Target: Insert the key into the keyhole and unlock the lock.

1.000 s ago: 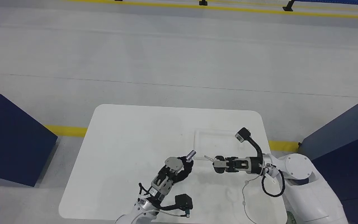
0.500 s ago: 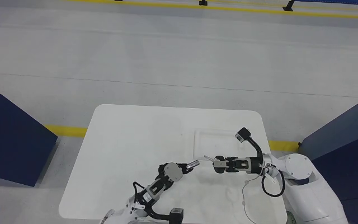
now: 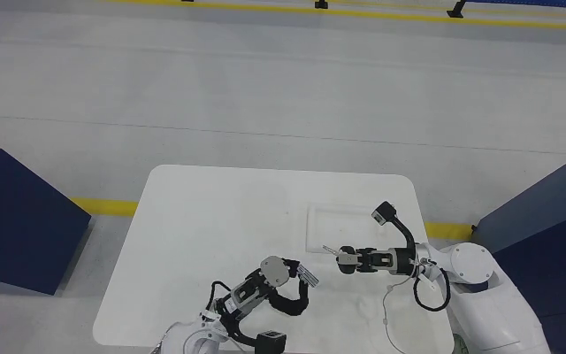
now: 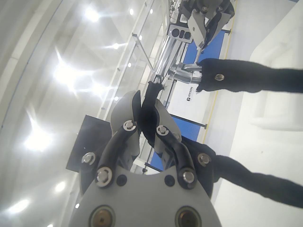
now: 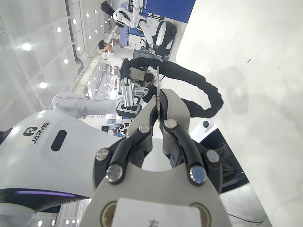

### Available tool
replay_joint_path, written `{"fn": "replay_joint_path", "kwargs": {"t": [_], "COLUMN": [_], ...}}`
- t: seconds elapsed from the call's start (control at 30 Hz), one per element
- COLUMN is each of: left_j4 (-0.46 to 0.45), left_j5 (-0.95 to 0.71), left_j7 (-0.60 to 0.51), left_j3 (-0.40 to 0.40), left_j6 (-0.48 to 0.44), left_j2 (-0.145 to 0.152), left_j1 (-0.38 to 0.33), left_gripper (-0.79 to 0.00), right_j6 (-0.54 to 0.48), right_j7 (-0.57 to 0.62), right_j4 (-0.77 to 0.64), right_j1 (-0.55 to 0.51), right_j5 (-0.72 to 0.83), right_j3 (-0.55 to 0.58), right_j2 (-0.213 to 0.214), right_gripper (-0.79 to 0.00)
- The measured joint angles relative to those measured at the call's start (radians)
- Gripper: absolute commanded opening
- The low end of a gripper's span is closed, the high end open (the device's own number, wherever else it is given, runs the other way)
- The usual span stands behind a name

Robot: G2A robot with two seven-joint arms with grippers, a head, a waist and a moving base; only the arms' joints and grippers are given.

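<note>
The right gripper [image 5: 158, 106] is clamped on the key [image 5: 158, 79], which stands edge-on between its pads, a thin flat blade poking out past the tips. Across a small gap, the left gripper [image 4: 145, 106] is pinched on the black sleeved cable [image 4: 248, 79] of the lock [image 4: 185, 73]. Both are held up in the air over the near side of the table [image 3: 195, 230].

The key looks light, stiff and slick. I'd guess it could swivel between the pads if its tip catches, so a grip well back on the head seems right. The lock is trickier. Its metal body is rigid but the cable is floppy, and held by the sleeve the body may sag or turn away under a push. A hold closer to the metal would likely steady it.

From above, key [image 3: 328, 250] and lock [image 3: 306, 278] sit near each other, not touching. The left wrist view reveals the shiny body apart from the pinch point. I can't make out the keyhole.
</note>
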Motion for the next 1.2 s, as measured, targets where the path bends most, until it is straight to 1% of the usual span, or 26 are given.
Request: {"fn": "replay_joint_path", "kwargs": {"t": [0.1,0.17,0.47,0.53,0.63,0.83,0.97,1.2], "left_j4": [0.002,0.003,0.005,0.017,0.053,0.101,0.122,0.141], "left_j5": [-0.067,-0.074,-0.073,-0.08,-0.084,-0.064,-0.062,-0.088], "left_j7": [-0.029,-0.036,-0.038,-0.076,-0.137,-0.193,-0.202,-0.201], "left_j3": [0.023,0.027,0.025,0.019,0.015,0.016,0.022,0.027], "left_j6": [-0.045,-0.056,-0.057,-0.063,-0.055,-0.043,-0.038,-0.04], "left_j2": [-0.006,-0.006,-0.006,-0.008,-0.013,-0.019,-0.022,-0.026], "left_j1": [-0.001,-0.002,-0.002,-0.006,-0.025,-0.053,-0.063,-0.069], "left_gripper": [-0.785,-0.785,-0.785,-0.785,-0.785,-0.785,-0.785,-0.785], "right_j6": [0.0,0.0,0.0,-0.004,-0.027,-0.081,-0.093,-0.07], "right_j7": [0.0,0.0,0.0,-0.009,-0.058,-0.06,-0.046,-0.041], "right_j4": [0.0,0.0,0.0,-0.004,-0.022,-0.04,-0.046,-0.058], "right_j1": [0.0,0.0,0.0,-0.003,-0.02,-0.042,-0.04,-0.003], "right_j5": [0.0,0.0,0.0,-0.008,-0.049,-0.084,-0.106,-0.15], "right_j3": [0.0,0.0,0.0,0.001,0.007,0.023,0.018,-0.017], "right_j2": [0.0,0.0,0.0,0.0,0.0,0.005,0.006,0.003], "right_gripper": [-0.785,-0.785,-0.785,-0.785,-0.785,-0.785,-0.785,-0.785]}}
